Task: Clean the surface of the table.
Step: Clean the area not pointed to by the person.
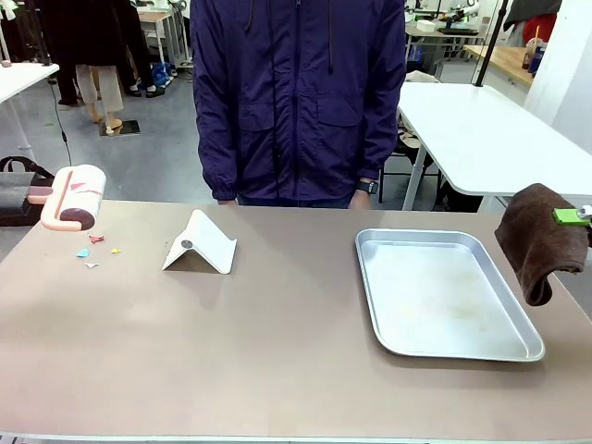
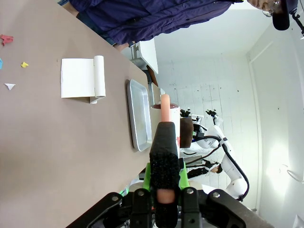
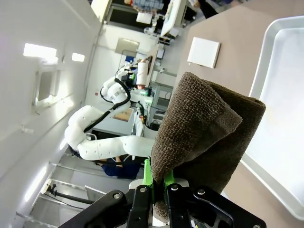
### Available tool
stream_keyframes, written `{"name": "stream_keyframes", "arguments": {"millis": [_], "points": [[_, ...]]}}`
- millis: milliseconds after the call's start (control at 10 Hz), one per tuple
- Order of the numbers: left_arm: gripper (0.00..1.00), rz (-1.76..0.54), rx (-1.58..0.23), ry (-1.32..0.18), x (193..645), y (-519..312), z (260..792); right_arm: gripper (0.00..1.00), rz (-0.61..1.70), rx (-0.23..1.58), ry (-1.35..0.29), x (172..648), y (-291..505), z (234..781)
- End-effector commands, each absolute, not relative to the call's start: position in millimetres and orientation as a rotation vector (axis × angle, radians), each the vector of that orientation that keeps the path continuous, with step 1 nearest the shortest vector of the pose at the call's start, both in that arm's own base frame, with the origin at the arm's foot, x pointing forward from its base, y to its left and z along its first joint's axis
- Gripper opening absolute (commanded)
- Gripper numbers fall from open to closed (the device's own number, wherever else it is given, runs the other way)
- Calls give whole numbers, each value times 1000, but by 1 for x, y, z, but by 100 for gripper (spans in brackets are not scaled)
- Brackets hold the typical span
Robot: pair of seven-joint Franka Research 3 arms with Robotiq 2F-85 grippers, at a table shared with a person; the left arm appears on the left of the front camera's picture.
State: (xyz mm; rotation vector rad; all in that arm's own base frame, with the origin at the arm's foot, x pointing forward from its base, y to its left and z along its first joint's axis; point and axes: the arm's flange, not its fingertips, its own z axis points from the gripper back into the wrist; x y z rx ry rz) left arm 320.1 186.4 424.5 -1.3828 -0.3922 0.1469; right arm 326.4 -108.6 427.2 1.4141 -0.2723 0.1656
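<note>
Table (image 1: 277, 361) top is brownish, spans the front view; person in a dark blue jacket (image 1: 296, 92) stands at the far edge, white tables behind. On the table, left to right: a few coloured paper scraps (image 1: 92, 250) near the far-left corner, white folded card (image 1: 199, 245) standing tent-like left of centre, metal tray (image 1: 444, 291) flat on the right half, well apart from the card. Lint roller (image 1: 72, 197) with a pink handle is held up at the left, clear of the top. In the left wrist view the left gripper (image 2: 165, 178) is clamped on the roller's pink handle, with the roll end pointing away from the camera. Right gripper (image 3: 156, 180) is pinched tight on a folded brown cloth (image 3: 204, 133). In the front view the cloth hangs from it at the table's right edge, just beside the tray, with a green pad showing at the cloth's right side.
</note>
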Motion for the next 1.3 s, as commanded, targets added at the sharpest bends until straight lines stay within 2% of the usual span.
{"name": "stream_keyframes", "arguments": {"millis": [0, 200, 300, 500, 800, 1200], "points": [[0, 134, -1390, -397, 317, 186, 427, 10, 175, 1420, -288, 330, -110, 431], [0, 134, -1390, -397, 317, 186, 427, 10, 175, 1420, -288, 330, -110, 431], [22, 147, -1383, -392, 320, 186, 424, 10, 175, 1420, -288, 330, -110, 431], [22, 73, -1226, -363, 323, 181, 435, 10, 175, 1420, -288, 330, -110, 431], [22, 221, -1116, -390, 334, 219, 440, 10, 175, 1420, -288, 330, -110, 431], [22, 425, -932, -360, 386, 270, 416, 10, 175, 1420, -288, 330, -110, 431]]}}
